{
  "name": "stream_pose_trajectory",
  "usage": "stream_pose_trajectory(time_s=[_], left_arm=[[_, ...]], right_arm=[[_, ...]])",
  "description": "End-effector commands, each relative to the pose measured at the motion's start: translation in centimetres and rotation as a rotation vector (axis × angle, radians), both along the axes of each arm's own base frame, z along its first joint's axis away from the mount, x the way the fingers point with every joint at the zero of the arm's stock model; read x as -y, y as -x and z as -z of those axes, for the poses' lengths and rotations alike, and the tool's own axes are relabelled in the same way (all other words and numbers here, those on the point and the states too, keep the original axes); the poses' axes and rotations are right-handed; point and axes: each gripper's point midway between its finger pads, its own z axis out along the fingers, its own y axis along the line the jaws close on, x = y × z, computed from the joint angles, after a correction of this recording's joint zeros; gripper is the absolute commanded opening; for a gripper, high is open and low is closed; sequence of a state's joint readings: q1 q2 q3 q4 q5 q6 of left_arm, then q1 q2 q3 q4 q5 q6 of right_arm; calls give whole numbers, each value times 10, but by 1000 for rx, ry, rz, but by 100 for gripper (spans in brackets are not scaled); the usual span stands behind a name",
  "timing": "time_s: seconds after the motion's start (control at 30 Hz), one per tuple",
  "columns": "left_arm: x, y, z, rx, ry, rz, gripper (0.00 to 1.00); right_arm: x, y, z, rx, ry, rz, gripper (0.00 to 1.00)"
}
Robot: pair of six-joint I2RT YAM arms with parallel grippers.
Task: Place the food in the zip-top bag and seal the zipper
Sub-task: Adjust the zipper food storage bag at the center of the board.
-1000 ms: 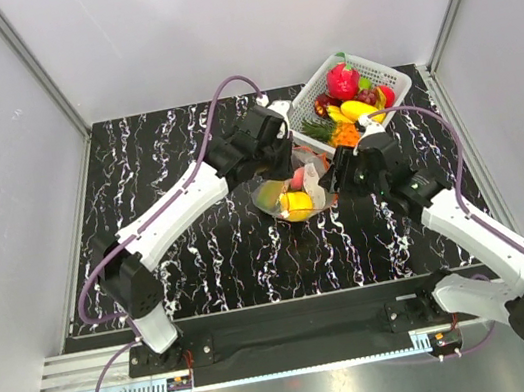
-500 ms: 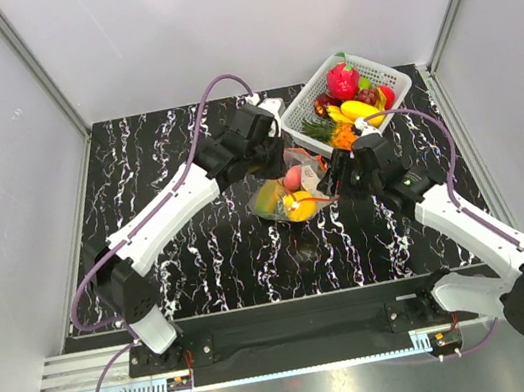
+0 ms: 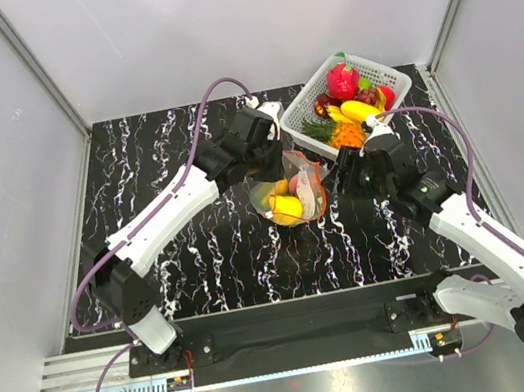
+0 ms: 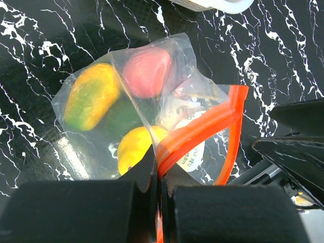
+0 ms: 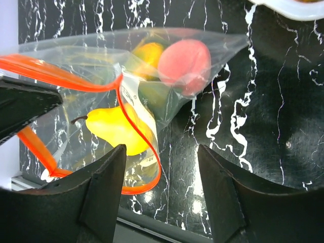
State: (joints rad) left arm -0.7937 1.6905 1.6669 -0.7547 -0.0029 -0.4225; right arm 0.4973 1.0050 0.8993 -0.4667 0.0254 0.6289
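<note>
Left wrist view — left jaws clenched on zipper (image 4: 200,129), right jaws spread, seemingly touching nothing

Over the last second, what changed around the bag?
The right gripper opened wider and stayed beside the zip-top bag. Nothing sits between its fingers. The bag's shape shifted slightly. Unchanged: the left gripper stays pinched on the zipper, the food stays inside the bag, and the basket has not moved.
</note>
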Motion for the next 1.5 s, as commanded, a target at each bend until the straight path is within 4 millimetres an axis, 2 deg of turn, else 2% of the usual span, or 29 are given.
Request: stream_pose_trajectory(time_s=[0.0,0.23,0.4,0.5,0.57,0.6,0.63,0.67,0.7,0.77,0.8,0.87,0.9,0.93,1.0,1.13,1.27,1.3,1.37,1.4,1.43,1.47], left_arm=[[2,-3,-30,70,68,8,0],[1,-3,-32,71,64,9,0],[-3,-5,-34,88,54,-9,0],[-4,-7,-35,91,53,-13,0],[-5,-7,-33,89,51,-15,0],[-7,-8,-33,88,47,-18,0],[-7,-7,-32,87,44,-19,0],[-8,-7,-30,86,38,-18,0],[-10,-8,-31,88,32,-24,0],[-13,-8,-30,91,13,-29,0],[-19,-10,-31,92,-13,-44,0],[-26,-12,-31,96,-53,-62,0],[-35,-13,-37,102,-88,-87,0],[-40,-12,-39,103,-107,-96,0],[-52,-10,-49,115,-148,-124,0],[-71,-4,-61,130,-186,-160,0],[-83,2,-63,135,-210,-165,0],[-85,5,-62,131,-221,-162,0],[-93,7,-60,138,-241,-165,0],[-102,5,-59,150,-267,-187,1],[-108,4,-59,155,-285,-200,2],[-121,2,-55,146,-310,-228,2]], right_arm=[[-7,-1,0,-3,-9,-26,65],[-26,2,5,-5,-96,-84,64],[-34,3,26,-48,-103,-109,61],[-39,4,37,-74,-107,-110,55],[-40,4,42,-91,-94,-107,46],[-38,4,40,-94,-82,-99,41],[-37,3,38,-96,-70,-93,31],[-35,3,34,-97,-52,-83,8],[-28,1,23,-91,-6,-58,1],[-20,-2,7,-73,52,-28,0],[-13,-2,-12,-58,103,-9,0],[-8,-4,-22,-72,176,-2,0],[-2,-3,-38,-73,226,16,0],[-1,-6,-34,-104,281,22,0],[8,-7,-45,-106,361,59,0],[10,-13,-48,-107,430,88,0],[-9,-14,-58,-77,357,24,0],[-29,-11,-62,-71,278,-49,0],[-54,-7,-66,-63,201,-130,0],[-69,-7,-73,-43,162,-170,0],[-82,-10,-67,-50,169,-199,0],[-98,-10,-74,-30,154,-245,0]])
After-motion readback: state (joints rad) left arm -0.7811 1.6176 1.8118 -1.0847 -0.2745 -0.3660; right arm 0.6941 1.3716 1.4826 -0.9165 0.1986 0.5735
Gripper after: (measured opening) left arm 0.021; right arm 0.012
